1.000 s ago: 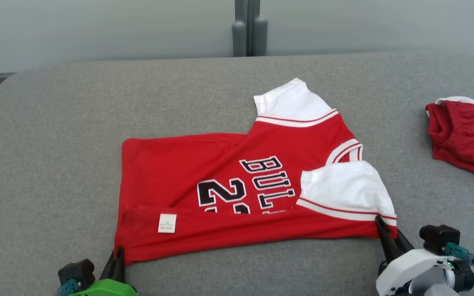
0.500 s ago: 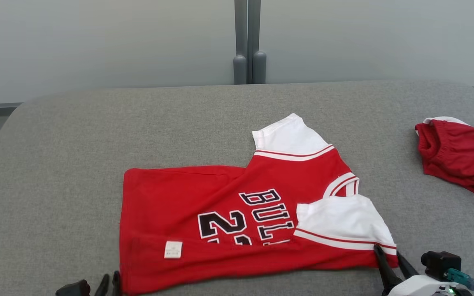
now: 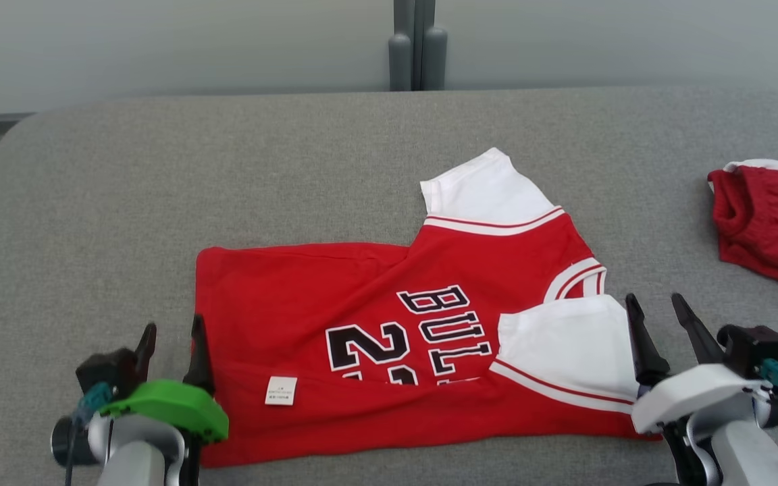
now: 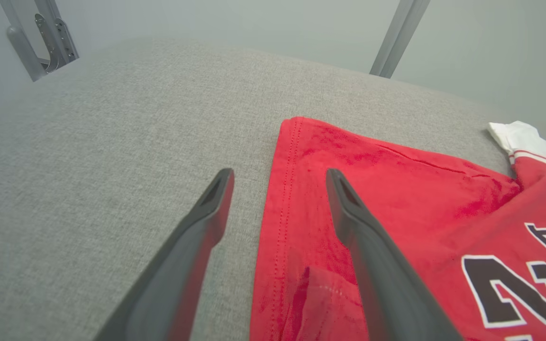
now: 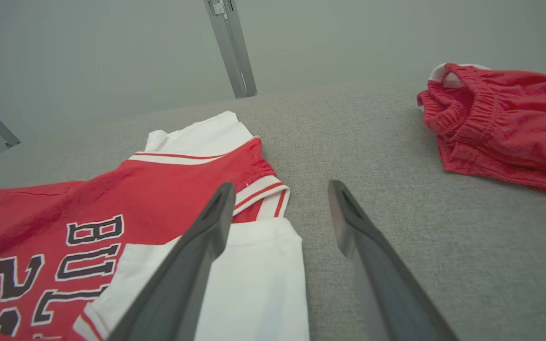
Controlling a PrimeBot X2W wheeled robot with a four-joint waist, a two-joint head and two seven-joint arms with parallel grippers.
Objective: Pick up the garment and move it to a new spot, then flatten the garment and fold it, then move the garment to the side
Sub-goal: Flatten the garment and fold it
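The garment (image 3: 362,310) is a red jersey with white sleeves and black lettering, lying on the grey padded table with its near long edge folded over toward the middle. My left gripper (image 3: 171,332) hovers open over its lower left hem corner, one finger over the red cloth (image 4: 396,199) and one over bare table. Over the near white sleeve (image 5: 254,274) at the jersey's right end stands my right gripper (image 3: 656,304), open, holding nothing.
A second red garment (image 3: 767,229) with an elastic waistband lies bunched at the table's right edge, also in the right wrist view (image 5: 505,123). Grey table surface (image 3: 125,202) spreads wide to the left and behind the jersey. A grey post (image 3: 416,47) stands behind the table.
Both grippers have let go of the jersey's near edge, opened and risen above it. The folded edge now rests on the jersey. The head camera shifted between frames.
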